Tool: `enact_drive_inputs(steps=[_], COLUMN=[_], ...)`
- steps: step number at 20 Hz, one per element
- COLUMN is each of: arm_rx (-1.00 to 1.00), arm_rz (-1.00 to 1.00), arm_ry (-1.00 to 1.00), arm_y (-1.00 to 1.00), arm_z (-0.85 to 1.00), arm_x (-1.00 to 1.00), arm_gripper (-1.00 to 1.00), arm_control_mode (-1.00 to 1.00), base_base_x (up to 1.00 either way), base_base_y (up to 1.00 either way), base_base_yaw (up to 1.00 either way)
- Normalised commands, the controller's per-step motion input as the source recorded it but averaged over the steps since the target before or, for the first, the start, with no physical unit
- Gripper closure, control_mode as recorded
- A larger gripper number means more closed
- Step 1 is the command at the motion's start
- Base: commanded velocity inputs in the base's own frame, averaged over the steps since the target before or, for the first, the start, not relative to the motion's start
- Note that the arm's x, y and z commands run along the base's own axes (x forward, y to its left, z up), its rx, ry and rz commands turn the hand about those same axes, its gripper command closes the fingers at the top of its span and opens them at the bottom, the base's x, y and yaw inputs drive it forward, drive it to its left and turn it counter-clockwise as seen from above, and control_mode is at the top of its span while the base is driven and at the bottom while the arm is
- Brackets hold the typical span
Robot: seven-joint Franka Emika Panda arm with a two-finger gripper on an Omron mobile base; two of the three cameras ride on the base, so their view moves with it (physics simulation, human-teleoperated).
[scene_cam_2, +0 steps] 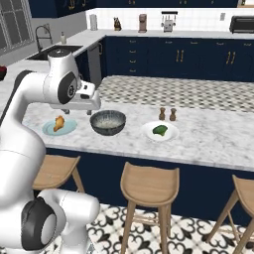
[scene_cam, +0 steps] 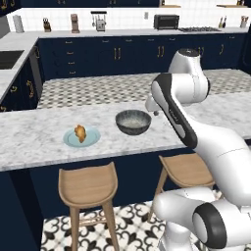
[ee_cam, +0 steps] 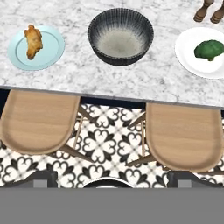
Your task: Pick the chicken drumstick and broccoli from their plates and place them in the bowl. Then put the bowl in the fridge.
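Observation:
The chicken drumstick (ee_cam: 33, 40) lies on the pale blue plate (ee_cam: 52, 48) at the left of the marble counter. In the middle stands the dark speckled bowl (ee_cam: 120, 37), with nothing in it. To its right the broccoli (ee_cam: 209, 49) rests on the white plate (ee_cam: 188, 52). My gripper (ee_cam: 114, 177) hangs high above the counter's front edge and looks down; its fingertips (ee_cam: 41, 177) stand far apart, open, holding nothing. From the right base view my hand (scene_cam_2: 84, 99) hovers above and left of the bowl (scene_cam_2: 107, 122). The fridge is out of view.
Two brown shakers (scene_cam_2: 167, 114) stand behind the white plate (scene_cam_2: 171, 134). Wooden stools (ee_cam: 37, 122) line the counter's near side over patterned floor tiles. Navy cabinets with gold handles, a sink (scene_cam_2: 52, 51) and small appliances run along the far walls.

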Motion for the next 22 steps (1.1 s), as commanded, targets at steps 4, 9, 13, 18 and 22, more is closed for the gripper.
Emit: enact_drive_inputs(steps=[4, 9, 13, 18, 22], arm_rx=[0.00, 0.00, 0.00, 0.00, 0.00], arm_rz=[0.00, 0.00, 0.00, 0.00, 0.00], arm_ry=[0.00, 0.00, 0.00, 0.00, 0.00], arm_y=[0.00, 0.00, 0.00, 0.00, 0.00], arm_z=[0.00, 0.00, 0.00, 0.00, 0.00], arm_x=[0.00, 0.00, 0.00, 0.00, 0.00], arm_gripper=[-1.00, -1.00, -1.00, -1.00, -1.00], arm_control_mode=[1.00, 1.00, 1.00, 1.00, 1.00], base_base_x=[0.35, 0.57, 0.62, 0.89, 0.18], base_base_y=[0.15, 0.42, 0.57, 0.31, 0.07], base_base_yaw=[-0.01, 0.00, 0.00, 0.00, 0.00])
